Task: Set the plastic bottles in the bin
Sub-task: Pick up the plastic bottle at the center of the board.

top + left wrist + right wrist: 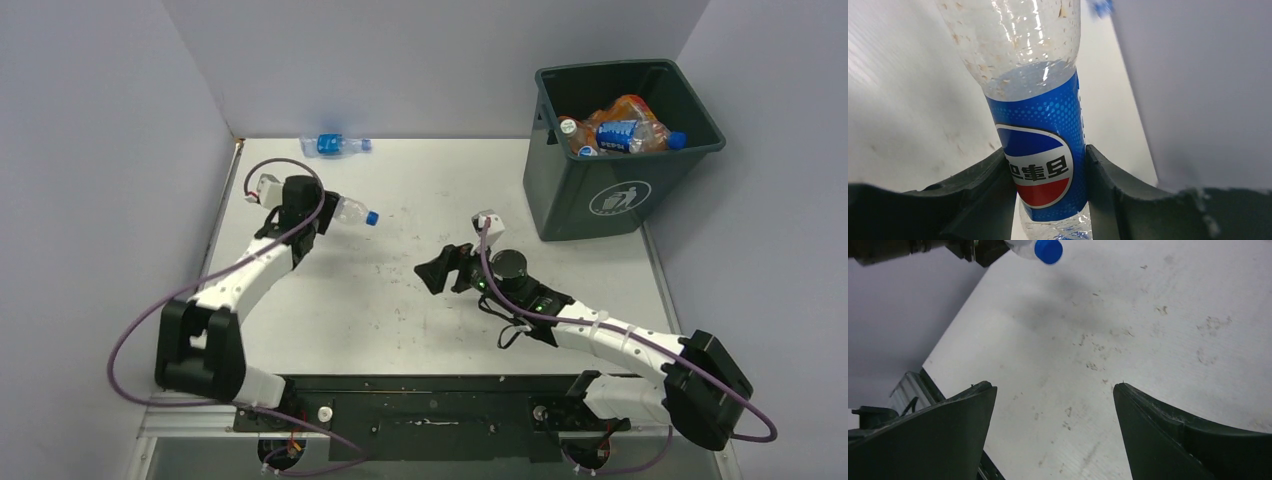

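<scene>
Plastic bottle (1030, 60): judged empty, light, crushable, slick | clamped at its blue label (1038, 125) between left gripper (1048, 155) jaws | right gripper (1053, 390) spread wide, holding nothing | bin (600, 190) well beyond right gripper

Bench (420, 300): pale grey-white matte top that fills the middle of the overhead view.
Scuffs (1093, 365): brownish specks and smears scattered over the bench, thickest around its centre.
Edge strip (222, 215): thin metal rim along the bench's 9 o'clock side.
Back wall (420, 60): plain lavender-grey panel at 12 o'clock.
Left wall (90, 150): same plain panel at 9 o'clock.
Right wall (780, 220): same plain panel at 3 o'clock.
Base plate (440, 400): long black plate at 6 o'clock, lying along the bench's near edge.
</scene>
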